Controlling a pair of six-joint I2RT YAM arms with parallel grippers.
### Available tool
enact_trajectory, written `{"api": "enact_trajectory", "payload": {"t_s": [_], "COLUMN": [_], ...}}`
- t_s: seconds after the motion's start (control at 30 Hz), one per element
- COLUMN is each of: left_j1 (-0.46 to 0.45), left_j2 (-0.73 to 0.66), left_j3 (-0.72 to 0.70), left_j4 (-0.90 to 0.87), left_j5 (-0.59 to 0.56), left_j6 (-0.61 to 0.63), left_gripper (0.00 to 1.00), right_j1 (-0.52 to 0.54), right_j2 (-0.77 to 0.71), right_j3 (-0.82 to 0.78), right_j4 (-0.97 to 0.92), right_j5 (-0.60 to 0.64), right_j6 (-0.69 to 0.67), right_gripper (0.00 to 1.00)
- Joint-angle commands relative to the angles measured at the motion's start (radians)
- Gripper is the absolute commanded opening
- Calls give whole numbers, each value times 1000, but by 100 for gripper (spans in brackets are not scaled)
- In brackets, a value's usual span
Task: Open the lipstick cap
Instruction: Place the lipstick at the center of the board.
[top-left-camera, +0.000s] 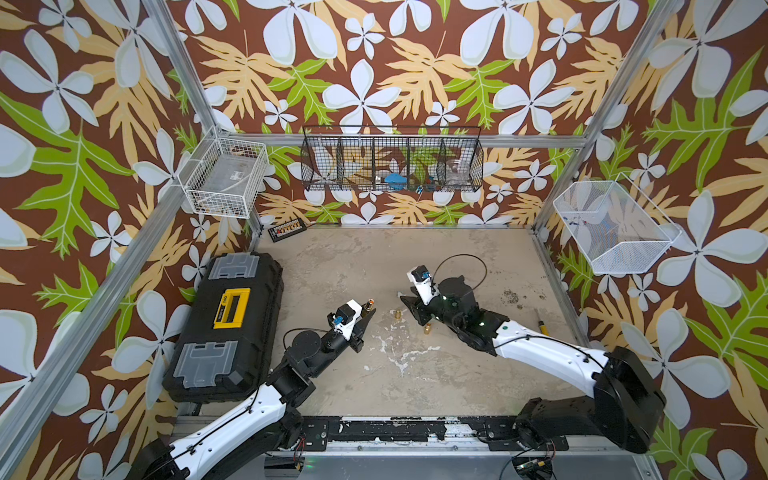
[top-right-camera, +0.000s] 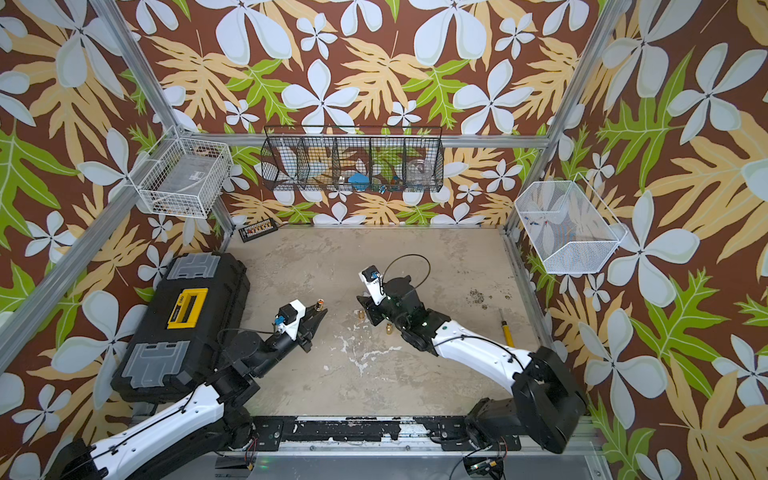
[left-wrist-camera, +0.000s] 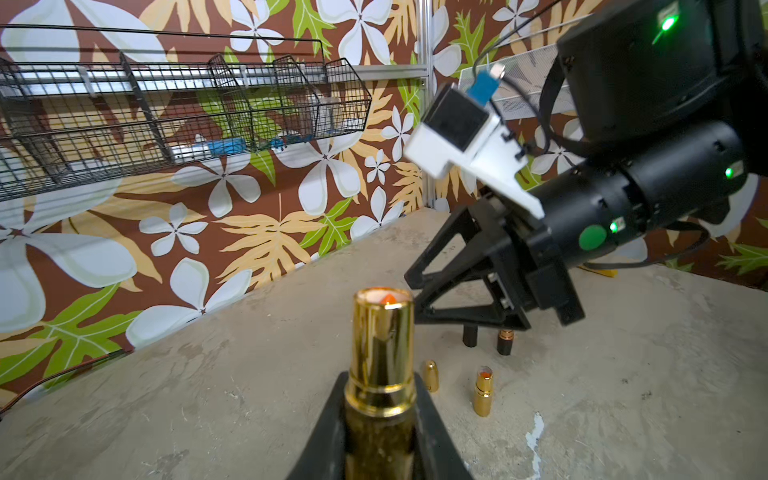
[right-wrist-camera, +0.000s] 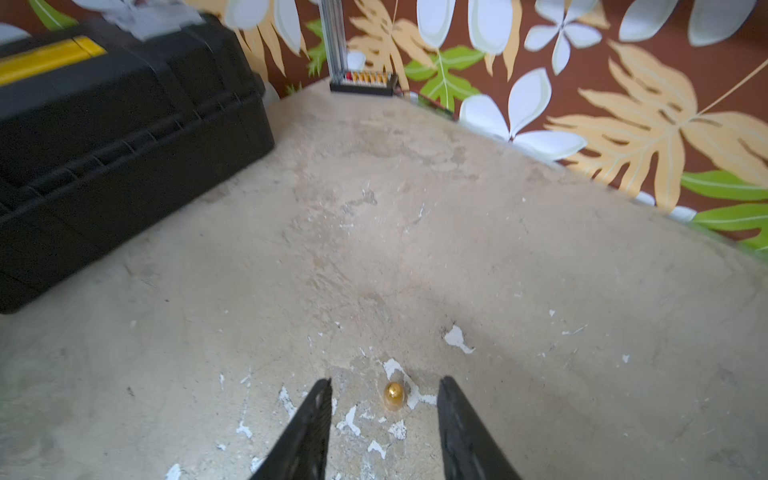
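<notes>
At the far left of the mottled beige worktop (top-left-camera: 415, 374) sits a black plastic toolbox with a yellow handle (top-left-camera: 226, 322), which plays no part in the task. Right of it, the left hand (top-left-camera: 366, 318) is clamped on a gold metal lipstick tube (top-left-camera: 369, 306), lifted off the worktop. The tube's long axis stands roughly upright, across the fingers. Its open end, with the orange stick showing (left-wrist-camera: 388, 297), points up; the exact tilt I cannot tell. Further right, apart from the tube, a small gold dome-topped cap (top-left-camera: 398, 313) stands on its rim with its long axis upright and the dome up. The right hand (right-wrist-camera: 385, 380) is well above the worktop with fingers part open, the cap far below them and touched by neither. So the cap is already off, and the right hand is much the nearer to it. The coming move turns on that gap. I judge that the right hand is high enough to move without a fingertip clipping the cap and tipping it. A second gold lipstick (top-left-camera: 428, 330), also uncapped, stands just near-right of the cap.
</notes>
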Motion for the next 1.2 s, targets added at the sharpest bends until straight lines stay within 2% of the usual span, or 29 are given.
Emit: {"api": "enact_trajectory", "payload": {"t_s": [0.0,0.13,0.33,0.6,0.9,1.17], "left_j1": [1,0,0,1,0,0], "left_j2": [17,54,97,127,127,130], "left_j3": [-4,7,11,25,25,23], "left_j4": [72,82,120,124,122,135], "left_j5": [111,192,295,376,383,376], "left_j6": [38,40,30,18,20,15], "left_gripper": [15,15,15,15,15,15], "right_j1": [-3,-3,0,39,69,69], "right_j2": [-111,-221,-240,-188,-155,-111], "right_j3": [-62,-96,-70,-28,-13,9], "right_j4": [145,193,169,99,72,29], "right_j5": [-107,-299,-551,-562,-573,-613], "right_j6": [-10,-63,-66,-100,-119,-118], "right_gripper": [43,41,41,43,46,38]}}
